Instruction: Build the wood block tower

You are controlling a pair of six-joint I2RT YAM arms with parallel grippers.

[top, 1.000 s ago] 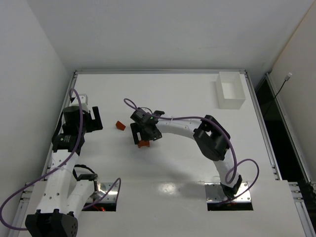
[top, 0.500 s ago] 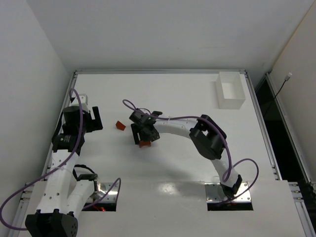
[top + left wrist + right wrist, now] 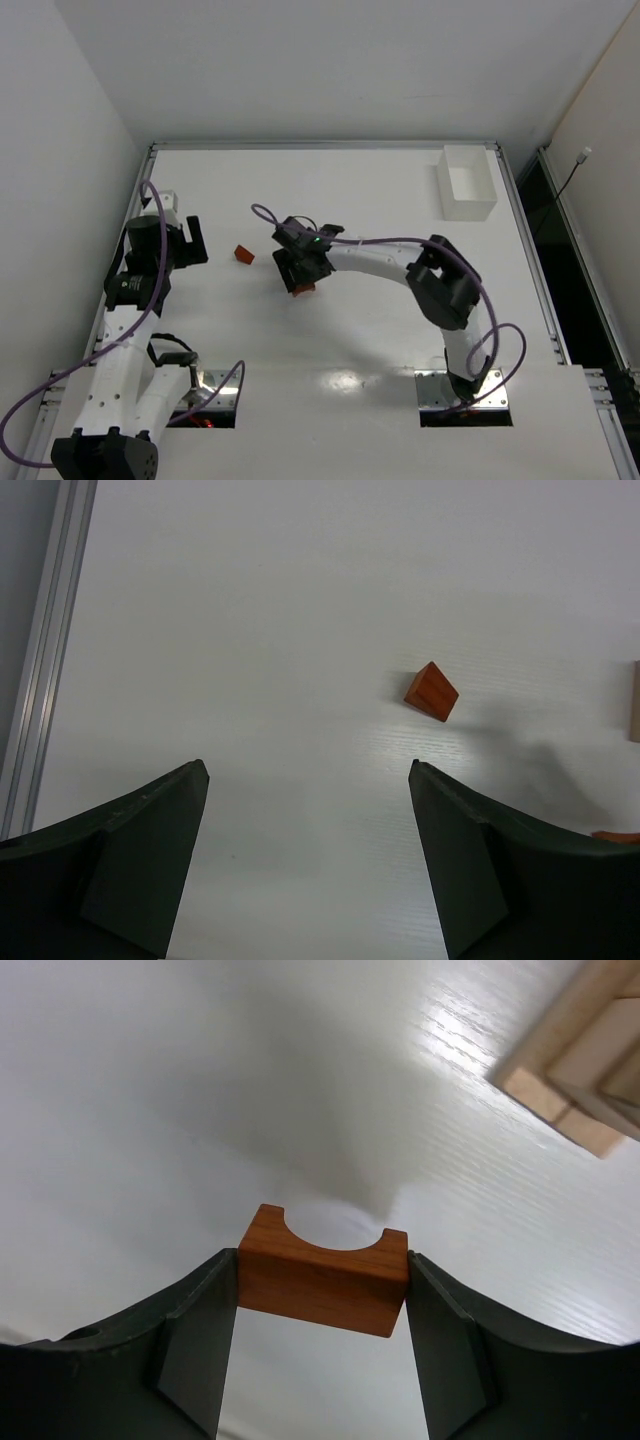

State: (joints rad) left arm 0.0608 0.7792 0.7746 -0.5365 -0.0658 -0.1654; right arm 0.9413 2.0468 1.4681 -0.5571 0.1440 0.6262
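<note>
The arch (image 3: 325,1282), clamped in the right gripper (image 3: 322,1258), has shifted slightly rightward since a moment ago. It seems lifted off the surface (image 3: 150,1110), probably bound for the tan stack (image 3: 575,1065) nearby. The wedge (image 3: 431,691) lies unmoved, and the left gripper (image 3: 307,768) hangs apart, idle.

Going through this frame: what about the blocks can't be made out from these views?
1. Pale block stack: right wrist view, cut off by the top-right edge, so its block count cannot be told.
2. Arch block: top external view, mostly hidden under the right arm's fingers; whether it is lifted is unclear.
3. Pale piece and orange sliver: left wrist view, both cut off by the right edge, shapes unreadable.
</note>
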